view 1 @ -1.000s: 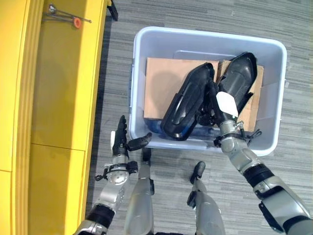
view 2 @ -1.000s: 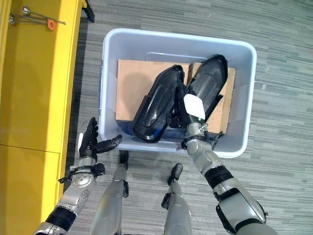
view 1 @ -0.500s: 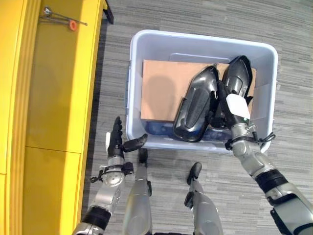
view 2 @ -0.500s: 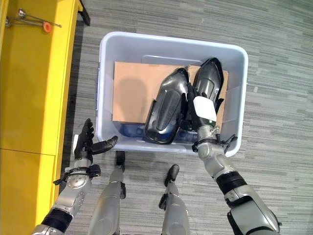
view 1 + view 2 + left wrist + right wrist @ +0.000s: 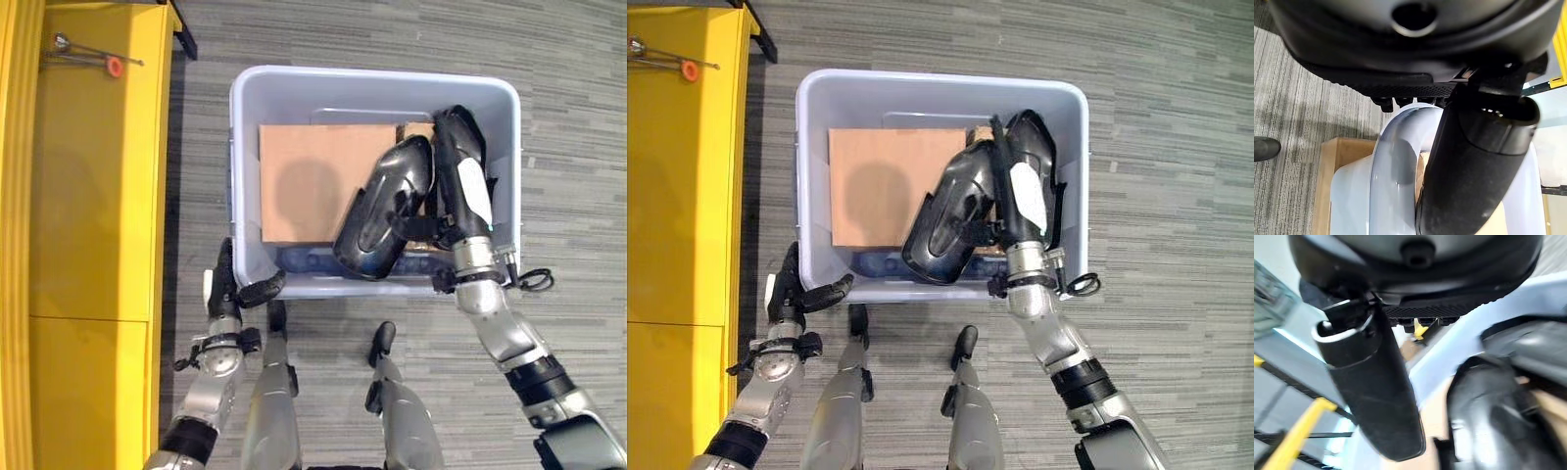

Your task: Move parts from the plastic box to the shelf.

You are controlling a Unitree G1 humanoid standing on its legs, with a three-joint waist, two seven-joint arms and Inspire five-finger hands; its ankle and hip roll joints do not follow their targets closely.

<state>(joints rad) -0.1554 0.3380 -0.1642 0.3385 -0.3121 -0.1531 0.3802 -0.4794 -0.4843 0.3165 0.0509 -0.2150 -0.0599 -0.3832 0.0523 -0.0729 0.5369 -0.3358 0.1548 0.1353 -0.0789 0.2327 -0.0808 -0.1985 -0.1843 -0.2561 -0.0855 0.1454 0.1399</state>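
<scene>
A pale blue plastic box (image 5: 372,76) stands on the floor, lined with brown cardboard (image 5: 313,176). Two long black moulded parts lie in its right half. My right hand (image 5: 472,211) reaches in over the near rim. Its white-covered thumb lies along the right black part (image 5: 453,137), its fingers go down between the two parts, and it is open. The other black part (image 5: 387,211) leans against it on the left. My left hand (image 5: 223,289) is open beside the box's near left corner, thumb (image 5: 1474,171) pointing at the rim. The yellow shelf (image 5: 88,196) runs along the left.
A thin metal tool with an orange tip (image 5: 115,67) lies at the far end of the shelf. A strip of grey striped carpet (image 5: 201,176) separates shelf and box. More carpet spreads right of the box.
The camera has shifted. My right hand has turned more upright, the right black part turning with it. The other part has slid rightward in the box. The left hand stays by the corner.
</scene>
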